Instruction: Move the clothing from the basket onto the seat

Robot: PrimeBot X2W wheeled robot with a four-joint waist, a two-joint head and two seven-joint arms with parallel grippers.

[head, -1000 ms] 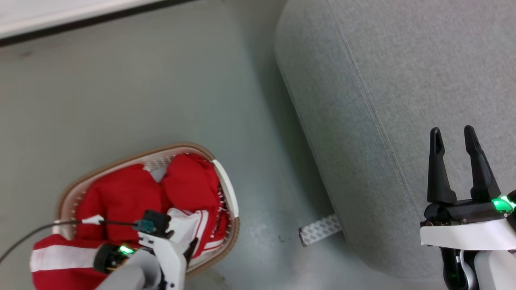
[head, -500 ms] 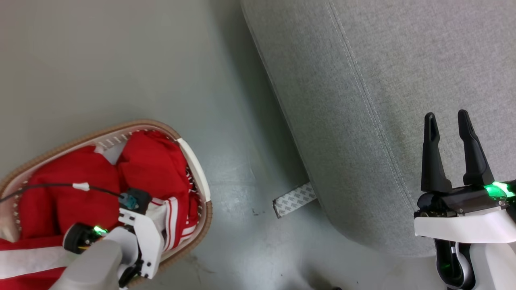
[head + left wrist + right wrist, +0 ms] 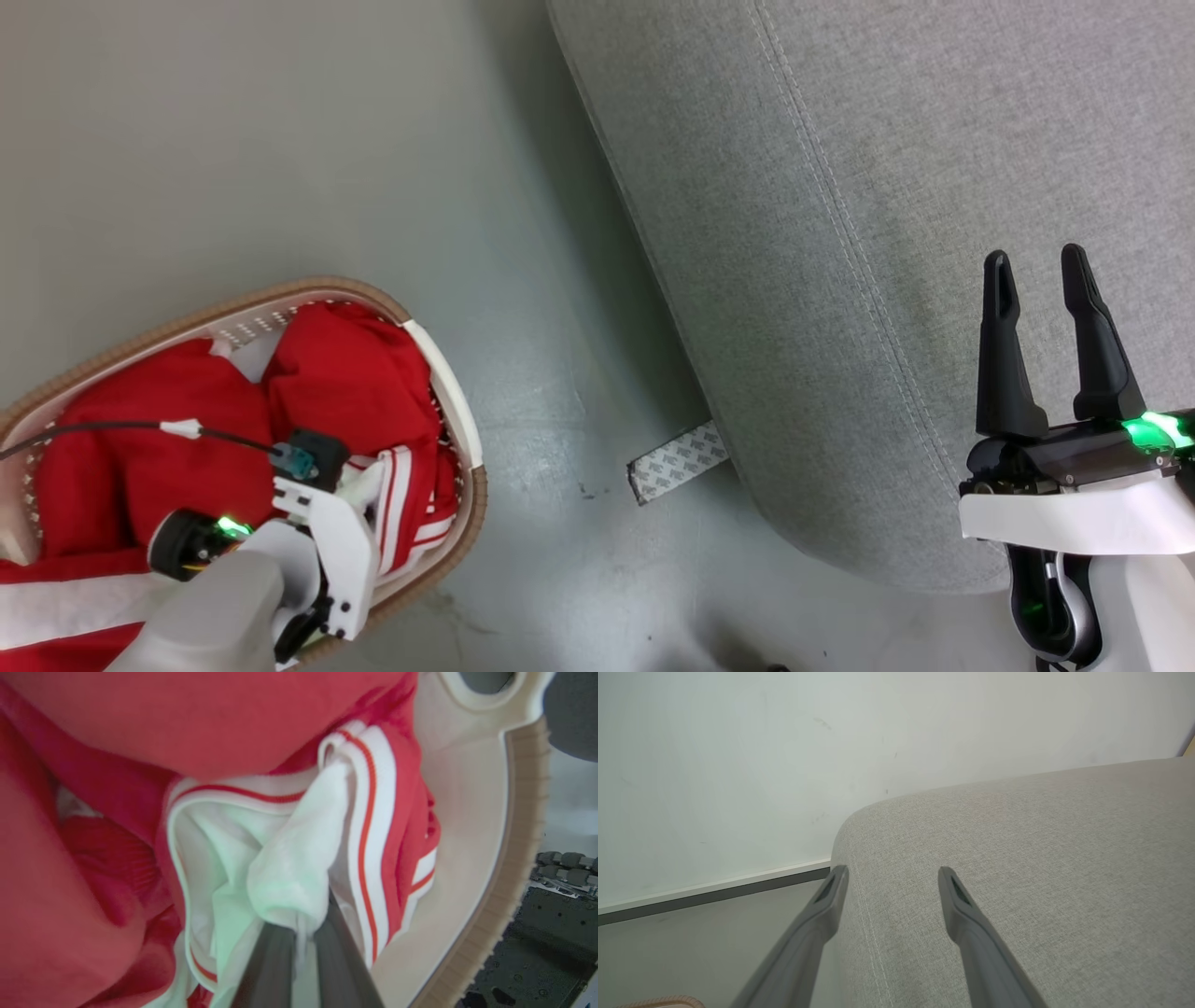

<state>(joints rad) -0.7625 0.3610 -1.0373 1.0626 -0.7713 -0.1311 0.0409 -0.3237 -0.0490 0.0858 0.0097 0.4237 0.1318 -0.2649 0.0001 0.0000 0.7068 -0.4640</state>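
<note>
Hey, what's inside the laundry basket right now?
Red clothing with white striped panels lies heaped in the basket. The left hand is pinching a white fold of it. The basket's floor and anything beneath the pile are covered.

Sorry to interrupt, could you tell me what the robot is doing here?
The left gripper is shut on a white fold of the bright red clothing with white stripe trim, inside the oval cream-white plastic basket with a brown woven rim. The right gripper hangs open and empty over the large light grey upholstered seat. No clothing lies on the seat's visible part yet.
</note>
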